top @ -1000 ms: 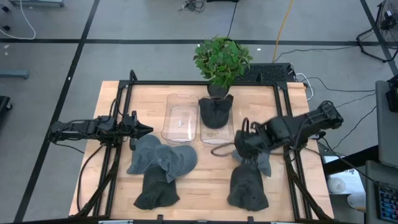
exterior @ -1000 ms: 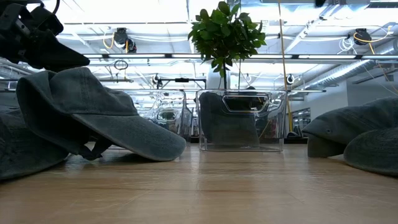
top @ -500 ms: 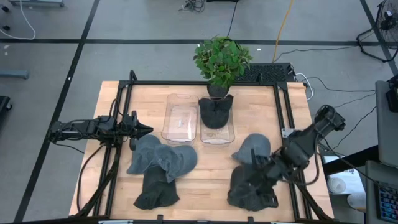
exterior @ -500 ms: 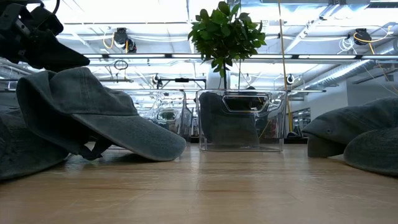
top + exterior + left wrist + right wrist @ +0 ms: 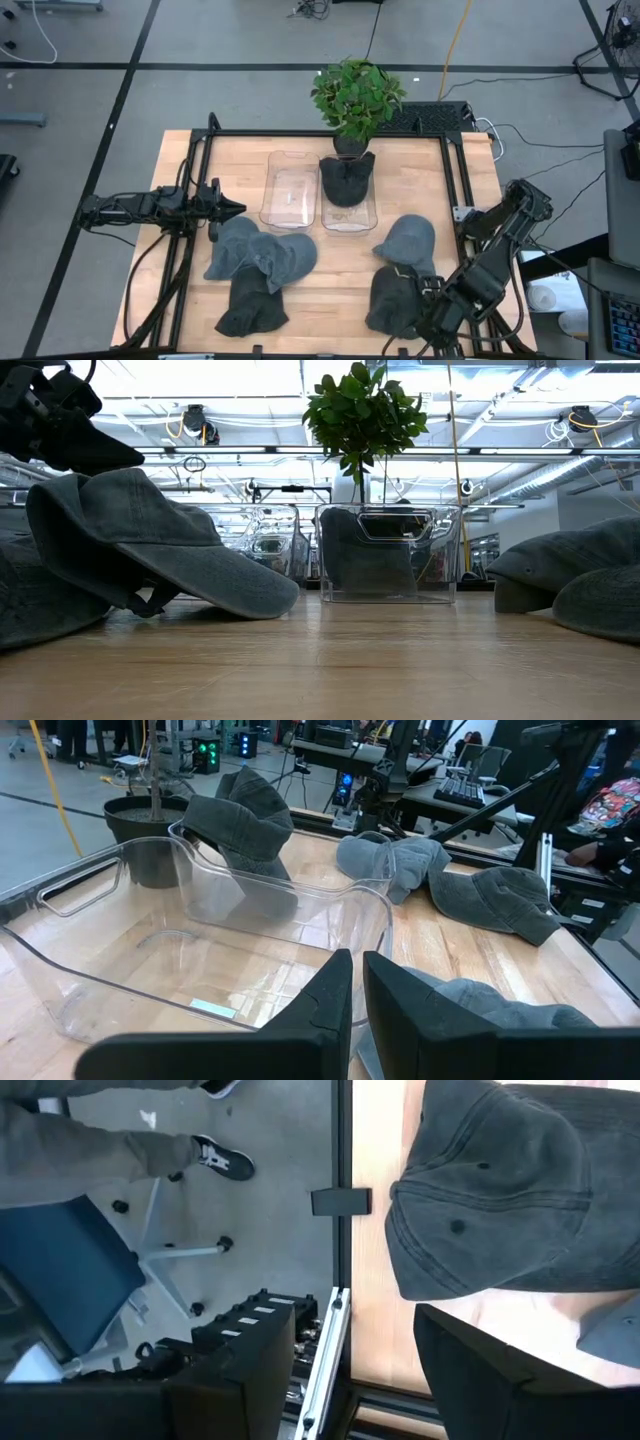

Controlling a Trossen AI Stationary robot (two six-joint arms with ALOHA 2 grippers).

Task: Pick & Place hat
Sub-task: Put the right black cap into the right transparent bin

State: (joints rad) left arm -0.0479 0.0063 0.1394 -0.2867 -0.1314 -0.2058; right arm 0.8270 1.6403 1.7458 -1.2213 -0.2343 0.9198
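Observation:
Several grey hats lie on the wooden table: a pile at the near left (image 5: 262, 258), two at the near right (image 5: 408, 240) (image 5: 395, 295). Another hat (image 5: 346, 178) stands inside the right of two clear bins (image 5: 350, 218); the left bin (image 5: 290, 190) holds none. My right gripper (image 5: 425, 322) hovers open above the table's near right corner, beside the nearest right hat (image 5: 490, 1190), touching nothing. My left gripper (image 5: 228, 208) stays shut at the left, by the left bin (image 5: 200, 960).
A potted plant (image 5: 356, 95) stands at the far edge behind the bins. A black frame rail (image 5: 340, 1230) runs along the table's right edge. Beyond the near edge are a blue chair (image 5: 60, 1280) and a person's leg and shoe (image 5: 215, 1158). Bare wood lies mid-table (image 5: 340, 270).
My right gripper has swung from above the farther right hat toward the table's near right corner, turning as it went, and now points steeply down past the near right hat. The hats lie as before.

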